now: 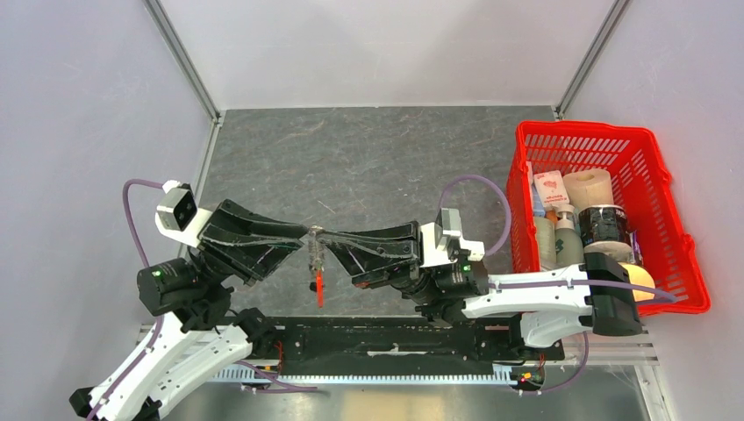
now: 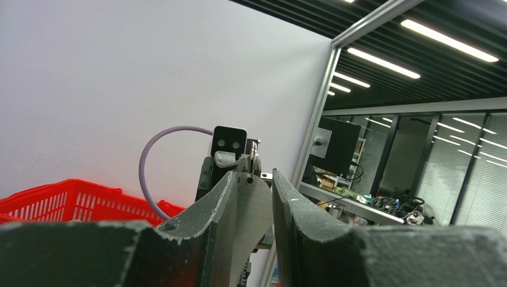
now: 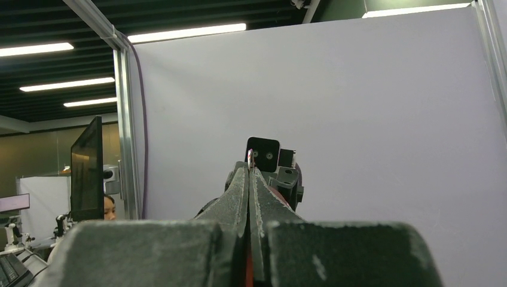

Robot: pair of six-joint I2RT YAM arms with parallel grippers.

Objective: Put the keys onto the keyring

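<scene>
My two grippers meet tip to tip above the near middle of the grey table. My right gripper (image 1: pixel 326 235) is shut on the keyring, whose thin metal ring (image 3: pixel 250 157) pokes out above its tips (image 3: pixel 249 171). The chain and red oval fob (image 1: pixel 318 282) hang straight down below the tips, clear of the table. My left gripper (image 1: pixel 304 231) faces it with its jaws a narrow gap apart (image 2: pixel 255 174), and the ring (image 2: pixel 256 154) and the right gripper's finger show through that gap. No yellow-tagged key or other loose key is in view.
A red plastic basket (image 1: pixel 605 130) full of bottles and rolls stands at the right edge of the table, and its rim also shows in the left wrist view (image 2: pixel 60 194). White walls and metal posts close in the back and sides.
</scene>
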